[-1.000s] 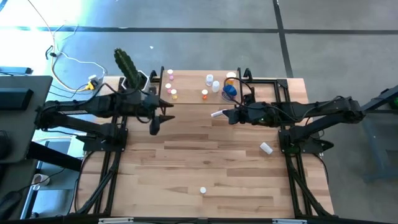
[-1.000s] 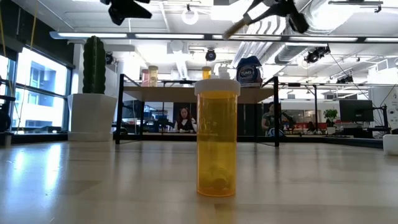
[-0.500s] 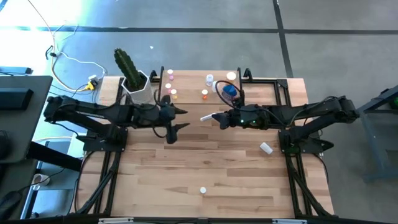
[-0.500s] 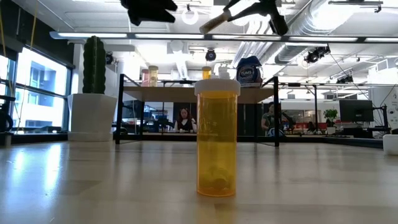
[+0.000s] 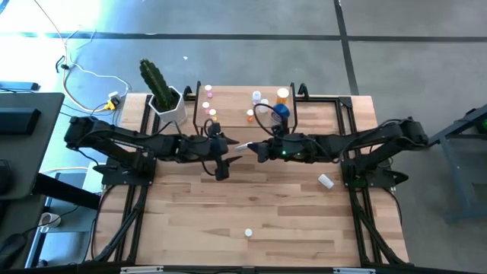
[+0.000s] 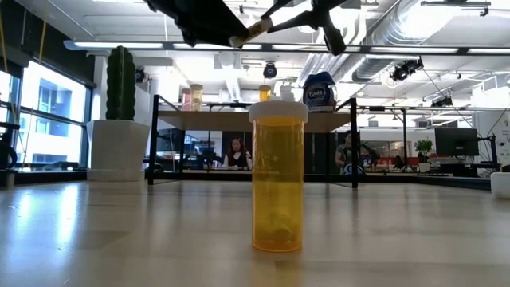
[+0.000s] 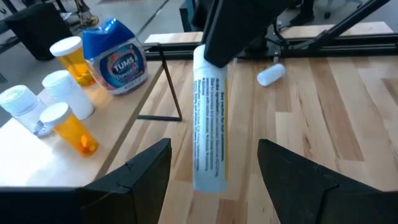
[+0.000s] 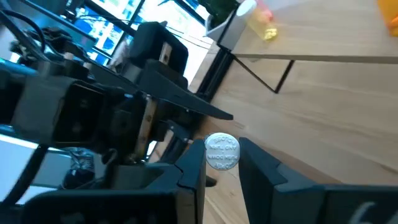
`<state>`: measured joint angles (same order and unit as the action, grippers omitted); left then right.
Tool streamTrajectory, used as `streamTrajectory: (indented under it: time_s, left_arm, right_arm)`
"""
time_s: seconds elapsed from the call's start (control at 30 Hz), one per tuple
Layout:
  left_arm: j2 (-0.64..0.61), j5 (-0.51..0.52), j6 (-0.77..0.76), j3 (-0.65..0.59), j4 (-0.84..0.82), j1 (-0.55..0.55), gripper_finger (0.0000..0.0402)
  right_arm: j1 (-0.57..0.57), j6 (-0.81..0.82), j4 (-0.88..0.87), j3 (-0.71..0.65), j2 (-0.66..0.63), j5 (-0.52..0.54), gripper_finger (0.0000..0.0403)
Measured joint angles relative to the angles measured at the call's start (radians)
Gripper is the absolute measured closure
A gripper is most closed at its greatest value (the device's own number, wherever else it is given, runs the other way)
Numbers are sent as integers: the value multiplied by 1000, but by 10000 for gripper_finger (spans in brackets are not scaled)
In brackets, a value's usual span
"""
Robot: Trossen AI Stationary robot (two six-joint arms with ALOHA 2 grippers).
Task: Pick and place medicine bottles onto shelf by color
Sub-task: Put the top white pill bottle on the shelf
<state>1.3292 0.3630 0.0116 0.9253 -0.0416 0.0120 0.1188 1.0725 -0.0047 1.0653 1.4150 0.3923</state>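
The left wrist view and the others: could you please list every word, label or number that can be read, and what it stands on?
"TUMS": on the label of the squat blue bottle on the shelf; legible in the low view too.
Small print along the white tube held by the right gripper: too small to read.
Embossed lettering on the tube's round end in the right wrist view: too blurred to read.
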Motion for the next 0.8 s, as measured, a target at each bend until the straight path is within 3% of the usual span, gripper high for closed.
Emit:
streamTrajectory:
  time_s: [0.23, 0.6, 0.8]
  left_arm:
    - [7, 0, 0, 0, 2, 0, 188]
    - [7, 0, 36, 0, 1, 0, 293]
    - [7, -1, 35, 0, 0, 1, 331]
  right_arm:
    - [0, 2, 17, 0, 7, 9, 345]
    - [0, 3, 16, 0, 7, 14, 345]
    - [0, -8, 14, 0, 6, 11, 345]
